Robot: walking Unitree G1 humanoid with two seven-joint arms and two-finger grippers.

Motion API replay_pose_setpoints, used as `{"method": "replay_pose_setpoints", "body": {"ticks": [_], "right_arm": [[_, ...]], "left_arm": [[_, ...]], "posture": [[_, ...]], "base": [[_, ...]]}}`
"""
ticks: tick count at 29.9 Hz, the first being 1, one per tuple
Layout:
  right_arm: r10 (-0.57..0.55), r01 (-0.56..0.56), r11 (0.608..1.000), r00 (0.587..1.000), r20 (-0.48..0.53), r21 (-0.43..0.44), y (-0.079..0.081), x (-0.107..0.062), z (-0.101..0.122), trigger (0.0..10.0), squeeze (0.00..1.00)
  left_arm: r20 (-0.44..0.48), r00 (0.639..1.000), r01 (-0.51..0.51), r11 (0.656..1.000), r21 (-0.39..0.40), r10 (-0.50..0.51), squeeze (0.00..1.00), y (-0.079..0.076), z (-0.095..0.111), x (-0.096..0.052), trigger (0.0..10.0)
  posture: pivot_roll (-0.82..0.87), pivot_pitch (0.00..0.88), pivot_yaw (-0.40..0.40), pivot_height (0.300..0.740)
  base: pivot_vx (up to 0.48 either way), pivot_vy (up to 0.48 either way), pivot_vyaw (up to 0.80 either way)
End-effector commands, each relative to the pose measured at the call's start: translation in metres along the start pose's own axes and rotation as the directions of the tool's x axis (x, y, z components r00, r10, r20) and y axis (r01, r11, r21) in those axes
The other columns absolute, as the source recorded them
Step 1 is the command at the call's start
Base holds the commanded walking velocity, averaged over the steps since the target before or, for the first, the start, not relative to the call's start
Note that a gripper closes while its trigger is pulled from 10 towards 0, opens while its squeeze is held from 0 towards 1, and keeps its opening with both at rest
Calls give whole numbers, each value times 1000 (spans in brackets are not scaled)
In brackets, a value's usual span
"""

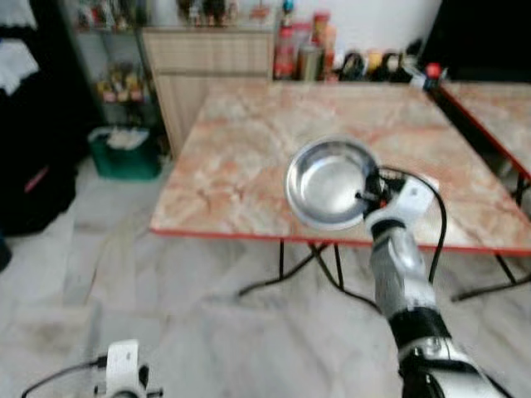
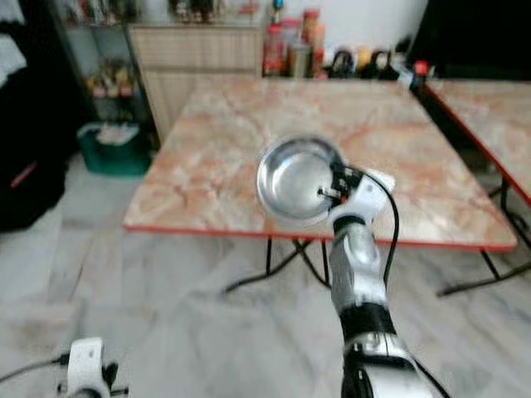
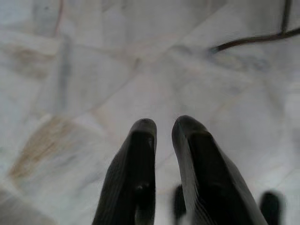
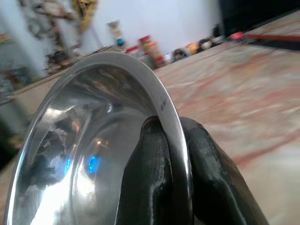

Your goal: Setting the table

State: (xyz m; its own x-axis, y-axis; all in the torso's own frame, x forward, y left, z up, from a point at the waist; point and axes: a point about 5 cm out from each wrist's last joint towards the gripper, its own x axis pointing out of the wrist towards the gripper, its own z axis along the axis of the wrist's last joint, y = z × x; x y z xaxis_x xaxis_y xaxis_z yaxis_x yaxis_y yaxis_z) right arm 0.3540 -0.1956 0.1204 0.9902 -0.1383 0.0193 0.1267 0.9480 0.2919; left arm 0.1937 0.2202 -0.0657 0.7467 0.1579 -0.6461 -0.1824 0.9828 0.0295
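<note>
A green bin (image 1: 126,153) stands on the floor beside a wooden cabinet (image 1: 211,70)

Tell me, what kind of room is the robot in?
Probably a home dining room: a big marble table, a cabinet with bottles and jars beside it, and the right gripper holding a steel bowl.
</note>
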Motion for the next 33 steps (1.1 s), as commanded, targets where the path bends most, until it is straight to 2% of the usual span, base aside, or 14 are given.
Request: {"method": "replay_pose_setpoints", "body": {"ticks": [1, 4, 9, 15, 24, 27, 31, 33], "right_arm": [[32, -33, 999, 999, 39, 19, 12, 3, 8, 10000, 0], [26, -28, 998, 999, 34, 52, 10, 3, 6, 10000, 0], [12, -14, 998, 999, 31, 57, 5, 2, 6, 10000, 0], [19, -20, 999, 999, 29, 43, 9, 2, 6, 10000, 0], [38, -38, 996, 999, 1, 80, 5, -12, 10, 10000, 0], [-7, 10, 997, 999, -50, 73, -2, -20, 9, 10000, 0], [-130, 152, 976, 982, -140, 154, -12, -30, 9, 10000, 0], [-153, 186, 963, 973, -172, 197, -12, -35, 9, 10000, 0]], "left_arm": [[-8, 1000, -4, 1000, 11, 4, 0, 3, -4, -2, 10000], [-7, 1000, -1, 1000, 9, 1, 0, 2, -4, -2, 10000], [-11, 1000, 3, 1000, 10, -3, 0, 0, -7, -3, 10000], [-3, 1000, -5, 1000, 3, 5, 0, 3, -5, -3, 10000], [-1, 1000, -27, 1000, -6, 27, 0, 8, -5, -3, 10000], [-7, 1000, -28, 1000, -1, 28, 0, 10, -7, -5, 10000], [-9, 1000, -25, 1000, 6, 25, 0, 11, -7, -4, 10000], [-4, 1000, -24, 1000, 8, 24, 0, 12, -5, -4, 10000]], "posture": [[107, 0, -24, 740], [109, 0, -26, 740], [107, 0, -31, 740], [108, 0, -41, 740], [103, 0, -36, 740], [95, 0, -28, 740], [94, 0, -24, 740], [94, 0, -23, 740]], "base": [[480, 0, 0], [480, 0, 0], [480, 0, 0], [437, 0, 0], [0, 0, 0], [0, 0, 0], [0, 0, 0], [0, 0, 0]]}}
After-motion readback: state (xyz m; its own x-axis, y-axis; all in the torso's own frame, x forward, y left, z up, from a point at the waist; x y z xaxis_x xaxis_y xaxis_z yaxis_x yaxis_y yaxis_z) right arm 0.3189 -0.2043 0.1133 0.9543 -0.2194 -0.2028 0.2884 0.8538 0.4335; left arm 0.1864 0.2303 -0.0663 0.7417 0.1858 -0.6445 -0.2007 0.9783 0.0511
